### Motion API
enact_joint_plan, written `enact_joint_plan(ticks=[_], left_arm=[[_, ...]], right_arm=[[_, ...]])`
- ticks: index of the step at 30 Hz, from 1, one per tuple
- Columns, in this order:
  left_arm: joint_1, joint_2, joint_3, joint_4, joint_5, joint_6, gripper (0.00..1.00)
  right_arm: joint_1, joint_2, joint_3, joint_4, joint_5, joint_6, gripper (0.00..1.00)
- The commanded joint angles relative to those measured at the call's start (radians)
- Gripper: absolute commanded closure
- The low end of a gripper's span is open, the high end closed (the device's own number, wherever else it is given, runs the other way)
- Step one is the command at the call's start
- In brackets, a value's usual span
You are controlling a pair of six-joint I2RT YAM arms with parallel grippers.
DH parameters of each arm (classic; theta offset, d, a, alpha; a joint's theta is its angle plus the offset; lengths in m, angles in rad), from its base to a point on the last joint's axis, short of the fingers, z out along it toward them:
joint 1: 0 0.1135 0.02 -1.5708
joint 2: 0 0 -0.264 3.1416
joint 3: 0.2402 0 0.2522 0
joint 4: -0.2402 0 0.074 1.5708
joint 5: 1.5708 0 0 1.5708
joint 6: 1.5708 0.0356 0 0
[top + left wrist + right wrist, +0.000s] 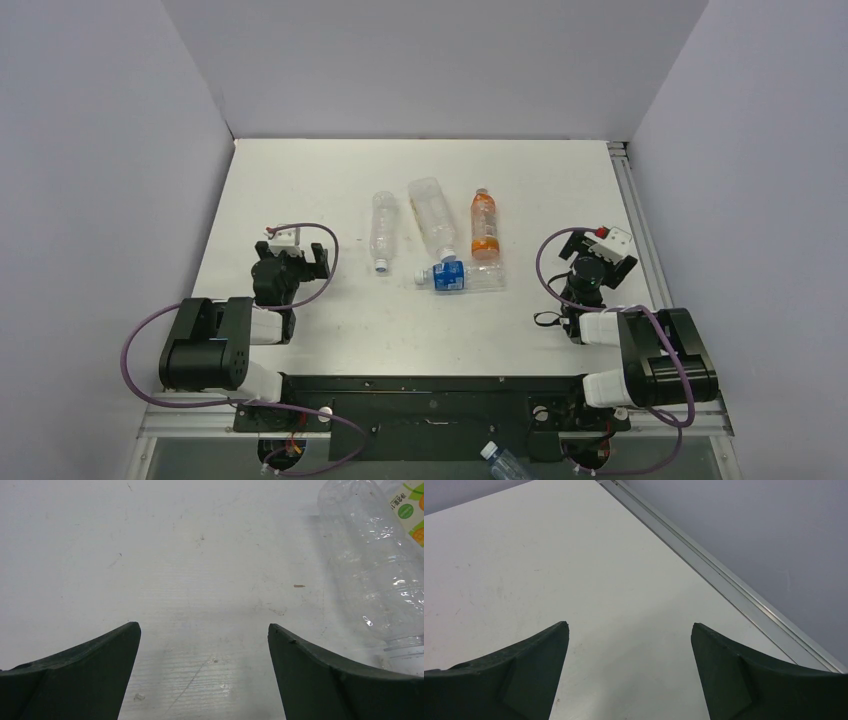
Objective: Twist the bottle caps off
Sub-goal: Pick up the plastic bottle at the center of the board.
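Both gape wide and empty: the left pincer (204, 627) should pin the nearest clear bottle (381, 228) while the right pincer (630, 626) grips its cap (381, 266) squarely.

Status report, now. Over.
Left gripper open, empty. Right gripper open, empty. Caps on all four bottles, none touched. Nothing blocking.

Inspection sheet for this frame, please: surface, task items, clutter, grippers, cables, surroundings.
Surface: white table, lightly scuffed.
Job's things: bottle caps appear to be on four lying bottles mid-table; none gripped.
Clutter: another bottle below the near edge.
Grippers: left gripper and right gripper open, empty.
Cables: purple cables looped at both arms, off the bottles.
Surroundings: grey walls; metal rail along right side.
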Motion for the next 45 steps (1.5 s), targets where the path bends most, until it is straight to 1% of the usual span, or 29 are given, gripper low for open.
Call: enact_joint_plan(ticks=[1,3,4,5,6,7,8,9,10,11,12,13,14,15,16,17,19,21,22,23,24,25,26,27,29,32,37,41,45], left_arm=[[-0.004,-0.012,0.030,0.064,0.000,0.006,0.03],[-0.004,-0.012,0.028,0.069,0.008,0.005,0.03],[0.015,-0.016,0.032,0.068,0.022,0.004,0.03],[0.038,-0.036,0.040,0.026,0.054,0.003,0.03],[0.045,-0.051,0.072,-0.012,0.068,-0.002,0.03],[0.053,-0.090,0.102,-0.142,0.083,-0.003,0.03],[0.054,-0.125,0.171,-0.211,0.085,-0.003,0.03],[0.055,-0.139,0.207,-0.346,0.082,-0.002,0.03],[0.055,-0.159,0.274,-0.467,0.071,0.002,0.03],[0.057,-0.167,0.335,-0.524,0.066,-0.001,0.03],[0.059,-0.176,0.362,-0.635,0.072,0.001,0.03],[0.062,-0.179,0.413,-0.689,0.080,0.020,0.03],[0.065,-0.187,0.434,-0.780,0.104,0.034,0.04],[0.065,-0.192,0.467,-0.821,0.115,0.073,0.03],[0.065,-0.206,0.479,-0.887,0.139,0.095,0.03],[0.066,-0.215,0.502,-0.915,0.150,0.134,0.03],[0.066,-0.239,0.540,-1.004,0.177,0.188,0.03],[0.065,-0.252,0.599,-1.121,0.207,0.232,0.03],[0.066,-0.251,0.621,-1.203,0.220,0.246,0.03],[0.067,-0.250,0.669,-1.270,0.243,0.268,0.03],[0.071,-0.245,0.716,-1.315,0.257,0.273,0.03],[0.081,-0.238,0.737,-1.364,0.285,0.268,0.03],[0.085,-0.234,0.778,-1.383,0.295,0.260,0.03],[0.096,-0.229,0.795,-1.415,0.314,0.232,0.03],[0.118,-0.219,0.843,-1.446,0.338,0.184,0.03],[0.159,-0.200,0.894,-1.478,0.394,0.130,0.04],[0.251,-0.106,0.974,-1.528,0.589,0.071,0.03],[0.284,-0.051,1.037,-1.559,0.632,0.069,0.03],[0.293,-0.039,1.051,-1.548,0.627,0.069,0.03]], right_arm=[[-0.004,-0.043,0.026,0.007,0.009,0.033,0.13],[0.011,-0.073,0.062,-0.048,0.022,0.008,0.13],[0.022,-0.116,0.098,-0.212,0.044,0.013,0.13],[0.033,-0.137,0.184,-0.306,0.060,0.032,0.13],[0.031,-0.164,0.236,-0.505,0.056,0.097,0.13],[0.019,-0.179,0.327,-0.591,0.008,0.131,0.13],[0.011,-0.187,0.362,-0.714,-0.039,0.197,0.13],[0.009,-0.206,0.417,-0.756,-0.055,0.237,0.13],[0.006,-0.217,0.440,-0.826,-0.079,0.337,0.10],[0.005,-0.235,0.487,-0.862,-0.089,0.389,0.04],[0.003,-0.242,0.516,-0.958,-0.139,0.460,0.02],[0.003,-0.244,0.579,-1.007,-0.171,0.469,0.00],[0.003,-0.243,0.632,-1.076,-0.266,0.453,0.00],[0.007,-0.244,0.648,-1.111,-0.311,0.437,0.00],[0.033,-0.250,0.668,-1.122,-0.361,0.402,0.00],[0.058,-0.270,0.674,-1.143,-0.363,0.387,0.00],[0.170,-0.296,0.711,-1.204,-0.279,0.328,0.00],[0.383,-0.284,0.774,-1.270,-0.101,0.267,0.00],[0.445,-0.252,0.833,-1.291,-0.053,0.256,0.00],[0.553,-0.226,0.862,-1.335,0.016,0.244,0.00],[0.599,-0.162,0.937,-1.350,0.038,0.242,0.01],[0.682,-0.126,1.014,-1.382,0.071,0.240,0.01],[0.716,-0.049,1.054,-1.397,0.079,0.240,0.02],[0.779,-0.009,1.141,-1.433,0.090,0.241,0.02],[0.842,0.120,1.273,-1.489,0.076,0.238,0.02],[0.890,0.319,1.434,-1.547,0.013,0.230,0.02],[0.911,0.545,1.699,-1.616,-0.105,0.223,0.02],[0.898,0.666,1.816,-1.648,-0.157,0.228,0.02],[0.867,0.753,1.865,-1.658,-0.203,0.249,0.03]])
